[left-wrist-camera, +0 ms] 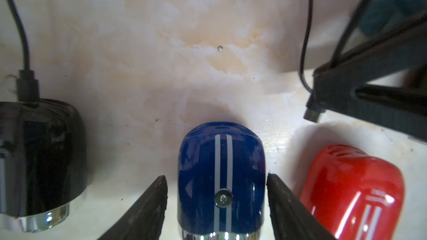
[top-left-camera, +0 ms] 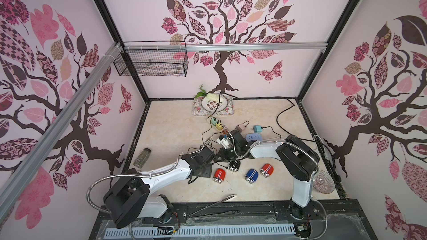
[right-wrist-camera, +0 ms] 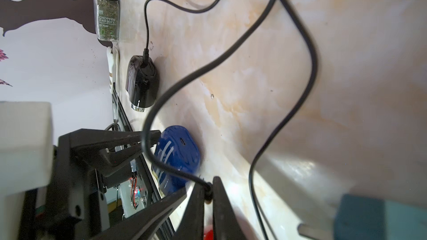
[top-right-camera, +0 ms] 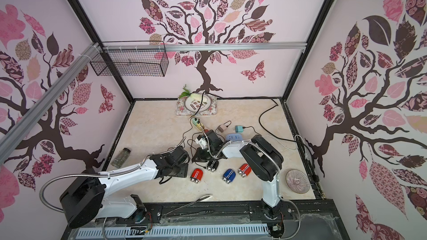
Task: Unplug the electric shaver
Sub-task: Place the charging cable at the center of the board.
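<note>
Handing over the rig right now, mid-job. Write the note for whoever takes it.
Left gripper: open, straddling the blue shaver.
Right gripper: shut on the plug, clear of the shaver.
Done: plug is out and the blue shaver's port is empty.
Left: set the plug down and back both arms off. Black shaver has a cable in it, if that one counts.

Robot test cell, laboratory type, dressed as a home interior. Evidence: walls papered with a pink-and-brown tree print [top-left-camera: 221, 31]; black frame post [top-left-camera: 101, 8], upper left; aluminium rail [top-left-camera: 231, 47] across the centre, wire basket [top-left-camera: 151, 62] hung from it; marble-look tabletop [top-left-camera: 175, 123]; left arm [top-left-camera: 166, 173] and right arm [top-left-camera: 300, 188] on a black mounting rail [top-left-camera: 254, 212], bottom edge; slotted cable duct [top-left-camera: 208, 229] below.
</note>
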